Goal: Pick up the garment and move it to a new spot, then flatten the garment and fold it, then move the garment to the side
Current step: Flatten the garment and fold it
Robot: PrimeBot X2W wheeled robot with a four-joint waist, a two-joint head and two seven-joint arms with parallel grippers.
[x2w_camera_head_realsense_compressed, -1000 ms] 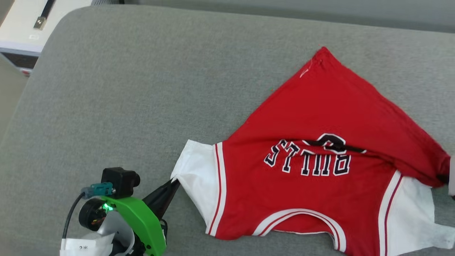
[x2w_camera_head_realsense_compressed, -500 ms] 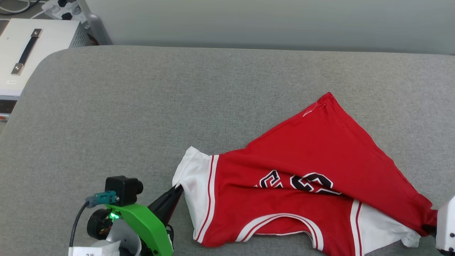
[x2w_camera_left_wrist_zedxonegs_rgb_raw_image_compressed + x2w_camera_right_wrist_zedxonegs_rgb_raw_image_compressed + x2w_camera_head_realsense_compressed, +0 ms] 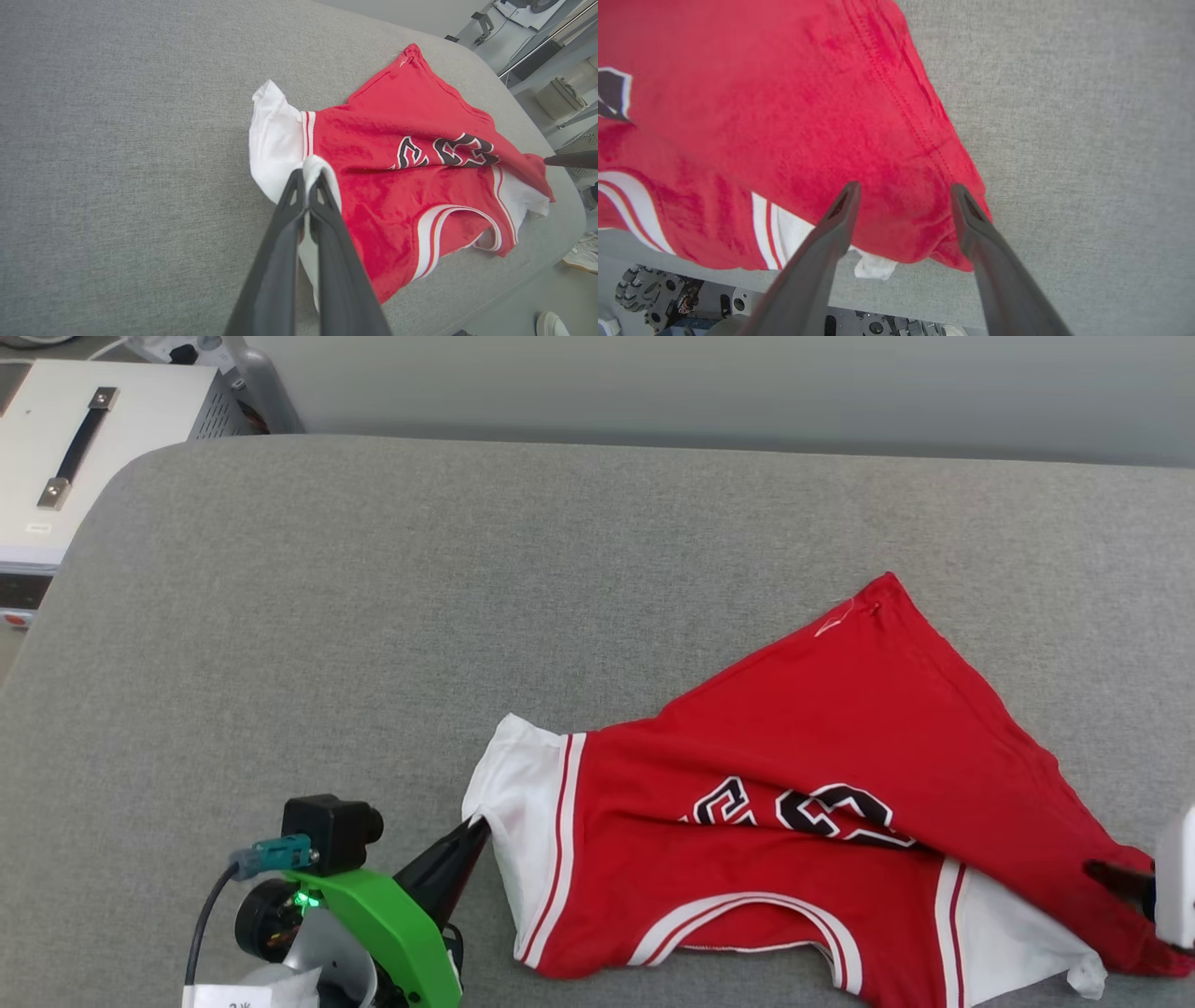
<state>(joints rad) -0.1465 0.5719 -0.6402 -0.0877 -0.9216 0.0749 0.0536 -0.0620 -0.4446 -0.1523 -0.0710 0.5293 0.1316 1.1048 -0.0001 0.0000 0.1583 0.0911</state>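
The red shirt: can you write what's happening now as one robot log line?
left gripper: shut on white sleeve of garment | right gripper: open, astride red corner | garment: rumpled, unfolded, on grey cushion

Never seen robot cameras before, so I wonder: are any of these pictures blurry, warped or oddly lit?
Head view: soft even light, garment sharp, barely any shadow. Left wrist view: wide lens makes the left gripper loom large, cushion edge bows. Right wrist view: garment close up, slightly soft, stitching visible.
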